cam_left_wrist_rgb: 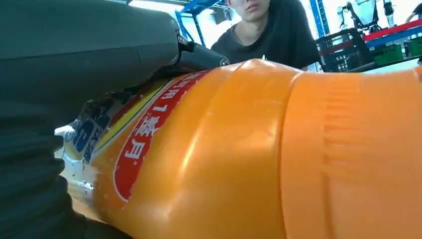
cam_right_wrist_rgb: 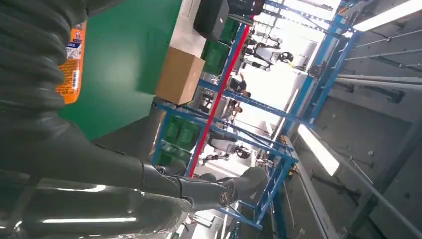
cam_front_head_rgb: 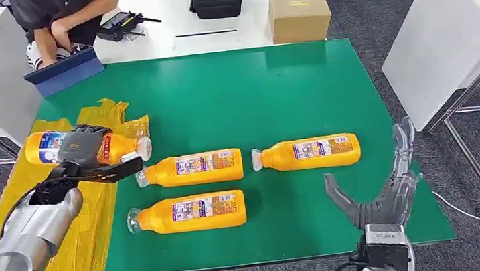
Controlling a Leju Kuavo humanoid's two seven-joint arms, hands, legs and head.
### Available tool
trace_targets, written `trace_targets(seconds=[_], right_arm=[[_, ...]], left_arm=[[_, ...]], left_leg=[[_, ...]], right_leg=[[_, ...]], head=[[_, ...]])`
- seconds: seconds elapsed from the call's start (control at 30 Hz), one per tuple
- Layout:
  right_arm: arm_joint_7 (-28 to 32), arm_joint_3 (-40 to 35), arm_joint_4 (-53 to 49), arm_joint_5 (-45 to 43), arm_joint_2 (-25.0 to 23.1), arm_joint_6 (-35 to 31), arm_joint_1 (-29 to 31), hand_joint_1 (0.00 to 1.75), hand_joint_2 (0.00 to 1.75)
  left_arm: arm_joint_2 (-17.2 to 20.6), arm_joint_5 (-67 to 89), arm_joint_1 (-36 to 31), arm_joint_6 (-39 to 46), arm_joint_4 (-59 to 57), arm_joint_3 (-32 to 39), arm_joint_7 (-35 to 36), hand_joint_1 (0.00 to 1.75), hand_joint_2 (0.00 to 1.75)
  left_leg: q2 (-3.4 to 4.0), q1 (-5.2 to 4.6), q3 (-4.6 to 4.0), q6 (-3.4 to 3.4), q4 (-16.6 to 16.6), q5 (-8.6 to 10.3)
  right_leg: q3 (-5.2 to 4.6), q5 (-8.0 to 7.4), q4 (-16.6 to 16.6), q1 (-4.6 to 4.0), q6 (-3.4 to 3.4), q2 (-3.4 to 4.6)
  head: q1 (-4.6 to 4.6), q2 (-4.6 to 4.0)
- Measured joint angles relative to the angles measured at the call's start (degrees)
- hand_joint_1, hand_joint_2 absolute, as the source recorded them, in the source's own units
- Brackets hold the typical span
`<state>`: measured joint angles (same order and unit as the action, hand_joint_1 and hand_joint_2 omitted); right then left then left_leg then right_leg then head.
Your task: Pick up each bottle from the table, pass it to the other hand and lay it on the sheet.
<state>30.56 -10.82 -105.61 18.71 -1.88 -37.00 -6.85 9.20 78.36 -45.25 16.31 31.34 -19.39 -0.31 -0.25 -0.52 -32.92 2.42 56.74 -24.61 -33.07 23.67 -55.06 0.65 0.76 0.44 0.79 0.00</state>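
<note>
Right hand (cam_front_head_rgb: 378, 195): nearest the camera, at the near right corner of the green mat (cam_front_head_rgb: 300, 95); fingers spread wide, holding nothing.
Left hand (cam_front_head_rgb: 84, 152): wraps the held bottle (cam_front_head_rgb: 47, 147) around its middle, above the yellow sheet (cam_front_head_rgb: 18, 199) at the mat's left edge.
Held bottle: lies on its side in the grasp, cap pointing right toward the mat, base toward the sheet's far left; whether it touches the sheet cannot be told.
Risk: the bottle is round and smooth, so, in my judgement, it may roll off the sheet toward the mat if let go while tilted or above the surface.
Risk, cause two: the sheet is thin and crumpled; fingers drawn away low could snag it and drag bottle and sheet together.
Bottle look: orange plastic, glossy, with a ribbed band; red-and-blue label, white cap.
Near bottle (cam_front_head_rgb: 188, 213): on the mat, on its side, cap left.
Middle bottle (cam_front_head_rgb: 190, 169): just behind it, cap left, close to the held bottle's cap.
Right bottle (cam_front_head_rgb: 306, 153): apart from the others, cap left.
Far: cardboard box (cam_front_head_rgb: 298, 13) and a seated person (cam_front_head_rgb: 57, 20) behind the mat.
</note>
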Motion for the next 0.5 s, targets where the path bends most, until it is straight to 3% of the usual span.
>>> trace_targets(seconds=[0.5], right_arm=[[-0.9, 0.0, 0.8, 0.8, -0.5, 1.1, 1.1, 0.00, 1.75]], left_arm=[[-0.1, -1.5, -0.4, -2.5, -1.2, 0.1, 1.6, 1.75, 1.75]], left_leg=[[-0.01, 0.01, -0.01, 0.00, 0.0, 0.00]], right_leg=[[0.00, 0.00, 0.0, 0.00, 0.00, 0.00]], head=[[0.00, 0.00]])
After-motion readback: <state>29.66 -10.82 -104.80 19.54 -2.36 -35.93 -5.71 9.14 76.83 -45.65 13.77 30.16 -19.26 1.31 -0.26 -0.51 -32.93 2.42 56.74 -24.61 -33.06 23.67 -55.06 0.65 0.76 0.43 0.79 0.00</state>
